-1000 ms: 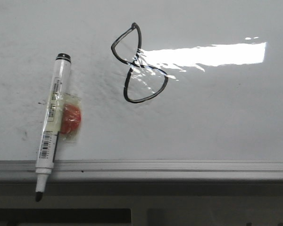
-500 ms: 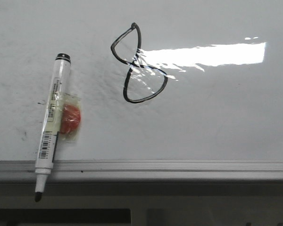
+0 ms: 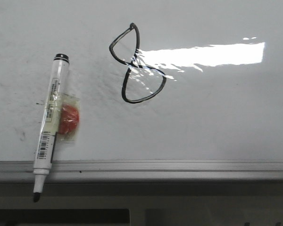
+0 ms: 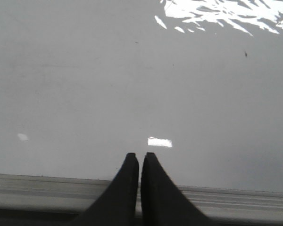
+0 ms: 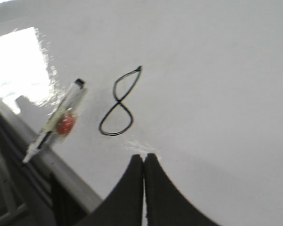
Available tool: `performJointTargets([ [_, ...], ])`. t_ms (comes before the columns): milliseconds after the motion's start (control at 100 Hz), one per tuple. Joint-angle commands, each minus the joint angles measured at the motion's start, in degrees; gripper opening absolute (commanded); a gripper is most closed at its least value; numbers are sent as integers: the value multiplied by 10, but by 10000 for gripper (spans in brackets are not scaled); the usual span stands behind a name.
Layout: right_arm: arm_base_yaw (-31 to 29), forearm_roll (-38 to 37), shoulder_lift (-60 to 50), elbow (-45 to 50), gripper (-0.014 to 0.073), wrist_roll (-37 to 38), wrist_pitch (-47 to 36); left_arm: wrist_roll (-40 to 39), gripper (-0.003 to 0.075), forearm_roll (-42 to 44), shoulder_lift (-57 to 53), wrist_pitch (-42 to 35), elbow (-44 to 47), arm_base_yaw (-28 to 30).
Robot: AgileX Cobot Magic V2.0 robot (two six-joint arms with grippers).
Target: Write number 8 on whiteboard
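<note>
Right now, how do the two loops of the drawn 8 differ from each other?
On the number 8, the upper loop narrows to a point at its top, while the lower loop is rounder and wider. The upper loop touches the light's glare only at its lower right; the lower loop's top is crossed by it. Both are thin black closed lines on the whiteboard, meeting at one crossing.

The whiteboard (image 3: 217,117) is glossy white with faint grey smudges and a bright white glare streak; its rim is grey. The 8 (image 3: 136,63) is a thin black line. The marker (image 3: 50,125) has a white barrel, black end cap, black tip, a barcode label and a yellowish label, with a red blob (image 3: 68,120) under clear tape. Both grippers (image 4: 139,162) (image 5: 144,162) are black.
</note>
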Motion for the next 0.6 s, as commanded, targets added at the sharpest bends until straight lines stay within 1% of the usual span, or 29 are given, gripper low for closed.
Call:
performJointTargets([
  [0, -81, 48, 6, 21, -64, -9, -114, -1, -20, -8, -16, -23, 23, 1],
  [40, -118, 69, 6, 36, -64, -9, -139, -1, -20, -8, -16, -23, 23, 1],
  [110, -172, 74, 5, 66, -64, -9, -173, -1, -20, -8, -16, -23, 23, 1],
  [260, -251, 75, -44, 108, -64, -8, -170, -1, -20, -8, -16, -23, 23, 1],
  [320, -287, 75, -67, 108, -64, -18, -127, -1, -20, -8, -16, -23, 23, 1],
  [440, -349, 83, -99, 108, -64, -54, -87, -1, -20, -8, -16, -22, 23, 1],
  [520, -373, 83, -121, 108, -64, -59, -54, -1, -20, -8, -16, -22, 23, 1],
  [560, -382, 85, -137, 108, -64, -64, -22, -1, -20, -8, -16, -22, 23, 1],
  [590, -388, 95, -149, 108, -64, -81, 2, -1, -20, -7, -16, -22, 23, 1],
])
